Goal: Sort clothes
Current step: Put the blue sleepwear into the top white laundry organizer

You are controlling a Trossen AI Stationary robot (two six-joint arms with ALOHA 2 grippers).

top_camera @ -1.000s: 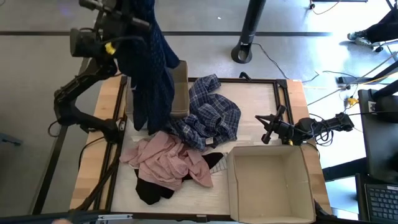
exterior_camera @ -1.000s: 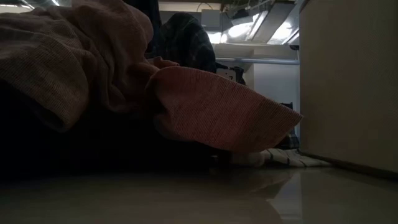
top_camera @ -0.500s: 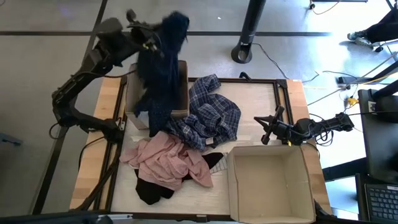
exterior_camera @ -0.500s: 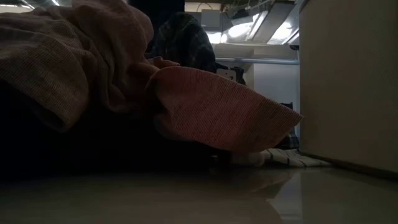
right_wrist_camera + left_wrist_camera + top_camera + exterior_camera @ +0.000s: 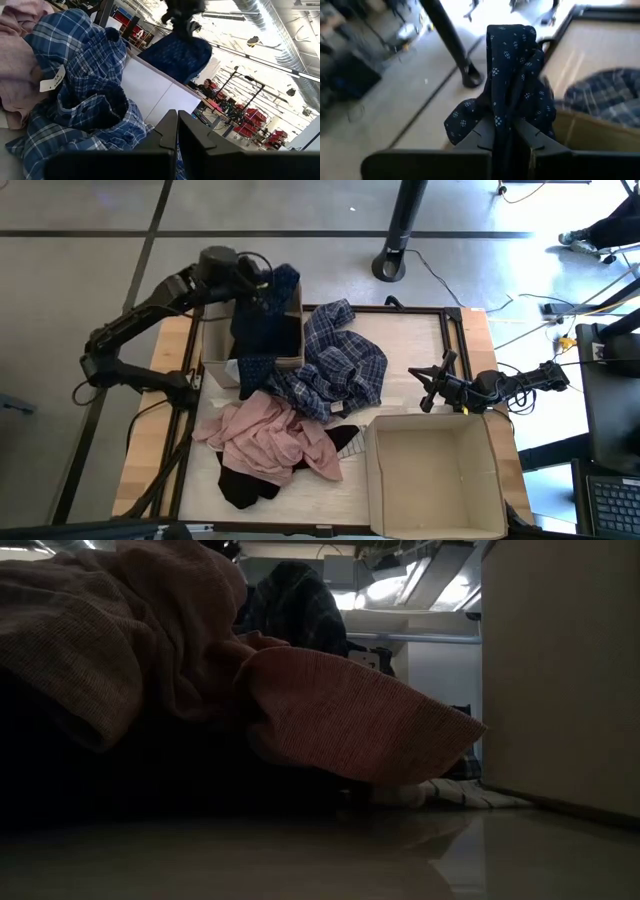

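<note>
My left gripper (image 5: 262,280) is above the tan cardboard box (image 5: 214,350) at the table's far left, shut on the dark navy patterned piece (image 5: 265,330), which hangs down into that box. The blue-white plaid shirt (image 5: 345,365) lies heaped at the table's middle. The pale pink garment (image 5: 270,435) lies nearer, on top of a black one (image 5: 245,488). A white-striped edge (image 5: 460,795) shows under the pink garment. My right gripper (image 5: 428,385) is shut and empty, low at the table's right, beside the plaid shirt (image 5: 85,95). My left gripper pinches a bunched fold at the navy piece's upper end (image 5: 502,131) between its two fingers (image 5: 532,136), several layers thick. The fingers come from above, slanting down. The cloth hangs slack below them, with its lower part inside the box (image 5: 262,355).
A large open cardboard box (image 5: 430,470) stands at the table's near right; its wall fills the right side of the low view (image 5: 560,670). A raised rim (image 5: 455,330) frames the tabletop. Bare wood (image 5: 410,340) shows between the plaid shirt and the right edge.
My left gripper has come down from high above the far left corner and moved toward the table's right, over the small box. The navy piece, which hung full length in the air, has gone down into the box and bunched there.
</note>
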